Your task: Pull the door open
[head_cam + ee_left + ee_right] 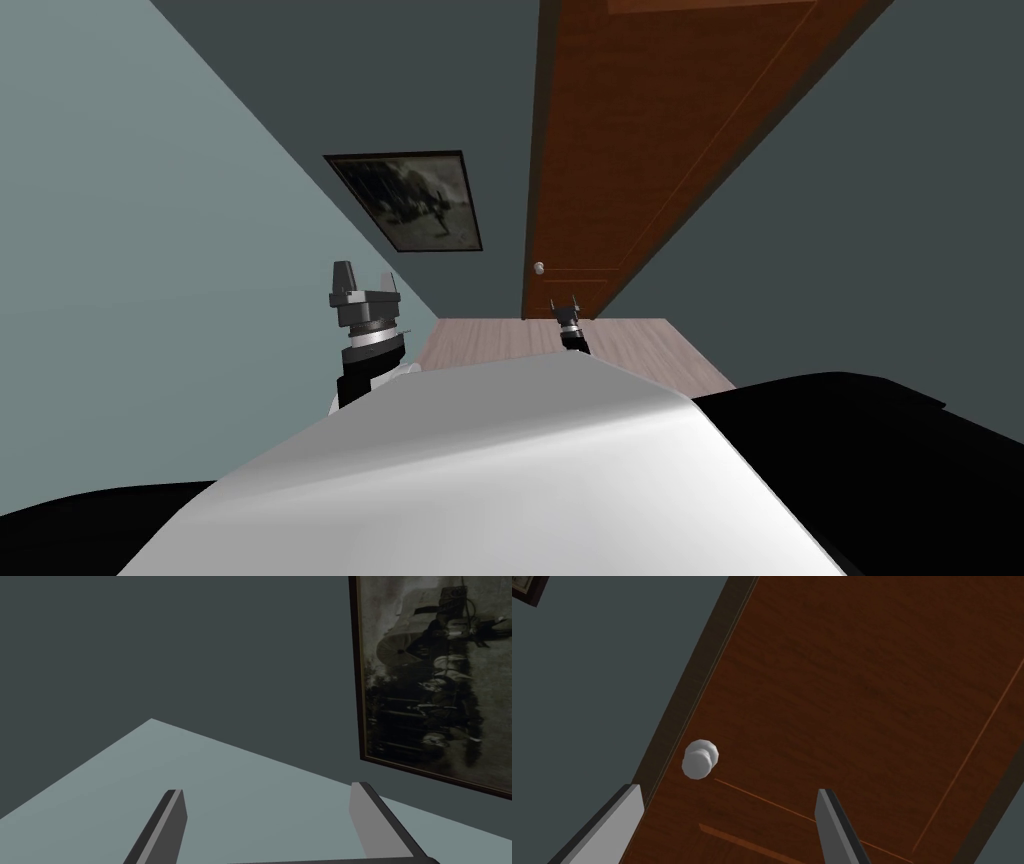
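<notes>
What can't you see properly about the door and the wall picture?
Door: top cut off by the head view's upper edge.
Behind the door: hidden by the door itself.
Picture: cut off by the left wrist view's edge; its dim scene is too murky to name.
Knob: too small in the head view for detail.

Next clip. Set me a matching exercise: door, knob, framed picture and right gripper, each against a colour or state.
Things:
1. door
2. knob
3. framed picture
4. right gripper

Descriptions:
A. open, not yet on the knob
B. reddish-brown, wood grain
C. white and round
D. dark-framed, hanging left of the door

Pairs: 1-B, 2-C, 3-D, 4-A
</notes>
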Available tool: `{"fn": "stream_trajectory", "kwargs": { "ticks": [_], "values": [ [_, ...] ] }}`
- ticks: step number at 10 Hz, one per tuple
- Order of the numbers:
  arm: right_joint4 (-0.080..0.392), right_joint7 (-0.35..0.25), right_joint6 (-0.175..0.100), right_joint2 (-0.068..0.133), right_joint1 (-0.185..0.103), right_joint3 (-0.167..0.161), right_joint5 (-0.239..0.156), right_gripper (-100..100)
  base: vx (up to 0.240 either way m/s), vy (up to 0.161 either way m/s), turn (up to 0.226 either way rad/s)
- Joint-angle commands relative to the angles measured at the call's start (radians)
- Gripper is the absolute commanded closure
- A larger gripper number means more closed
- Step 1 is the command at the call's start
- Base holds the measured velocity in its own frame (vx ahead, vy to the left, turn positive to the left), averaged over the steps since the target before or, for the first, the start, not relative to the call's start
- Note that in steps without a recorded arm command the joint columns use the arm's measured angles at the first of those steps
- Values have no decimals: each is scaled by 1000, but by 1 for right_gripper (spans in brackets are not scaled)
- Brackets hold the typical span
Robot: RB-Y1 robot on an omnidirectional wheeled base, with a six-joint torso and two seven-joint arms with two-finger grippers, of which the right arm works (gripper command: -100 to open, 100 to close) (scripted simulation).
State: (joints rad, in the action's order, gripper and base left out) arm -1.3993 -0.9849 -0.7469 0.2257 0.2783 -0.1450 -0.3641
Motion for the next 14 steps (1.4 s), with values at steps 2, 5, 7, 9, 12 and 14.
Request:
{"fn": "stream_trajectory", "kwargs": {
  "ticks": [2,5,7,9,12,14],
  "values": [
    [50,-55,-8,11,-14,-7,-19,-100,103,11,19],
    [102,-112,-17,21,-25,-17,-39,-100,101,16,16],
    [136,-149,-22,27,-33,-22,-52,-100,101,16,16],
    [167,-183,-28,33,-40,-28,-64,-100,90,12,16],
    [215,-235,-35,42,-51,-37,-82,-100,96,15,15],
    [243,-266,-40,47,-57,-42,-93,-100,99,9,14]
  ]
}}
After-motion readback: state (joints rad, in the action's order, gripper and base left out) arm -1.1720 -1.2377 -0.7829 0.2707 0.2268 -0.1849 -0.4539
